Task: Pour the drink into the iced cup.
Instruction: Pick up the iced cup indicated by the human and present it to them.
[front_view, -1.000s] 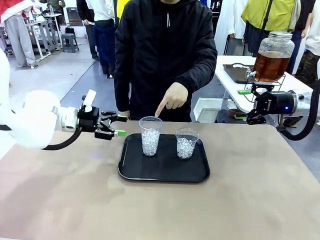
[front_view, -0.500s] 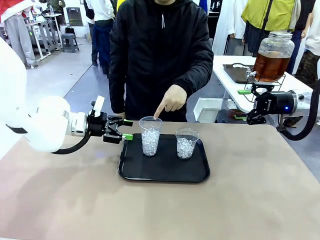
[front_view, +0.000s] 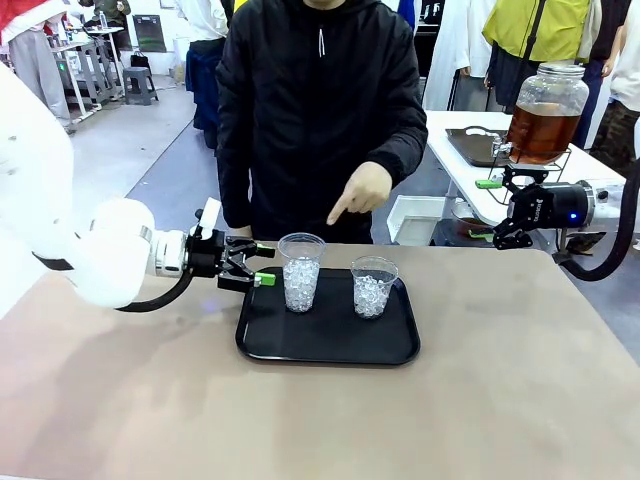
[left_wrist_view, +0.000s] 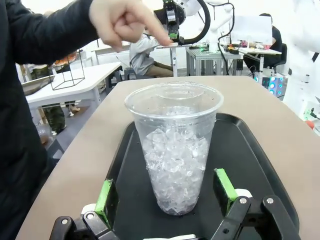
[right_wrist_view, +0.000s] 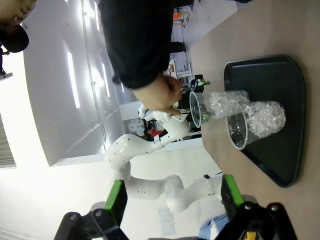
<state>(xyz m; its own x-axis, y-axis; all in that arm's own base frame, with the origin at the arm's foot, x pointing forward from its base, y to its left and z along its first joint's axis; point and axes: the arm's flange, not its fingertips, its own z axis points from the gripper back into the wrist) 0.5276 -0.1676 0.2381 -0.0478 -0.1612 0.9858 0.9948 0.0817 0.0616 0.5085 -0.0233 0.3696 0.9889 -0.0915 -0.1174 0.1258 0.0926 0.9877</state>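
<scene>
The left gripper (front_view: 264, 265) is held wide open with nothing grasped. In the wrist view its green pads (left_wrist_view: 106, 195) are seen low on either side of the taller iced cup (front_view: 301, 272) without touching it; that cup is stood on the left part of a black tray (front_view: 330, 350) beside a shorter cup (front_view: 373, 287) of ice, and a person's hand (front_view: 362, 190) is pointed down above it. The right gripper (front_view: 484, 209) is likewise spread open and empty, well apart at the far right, near a glass jar (front_view: 550, 85) on a side table (front_view: 455, 170) in which the amber drink (front_view: 540, 135) is kept.
</scene>
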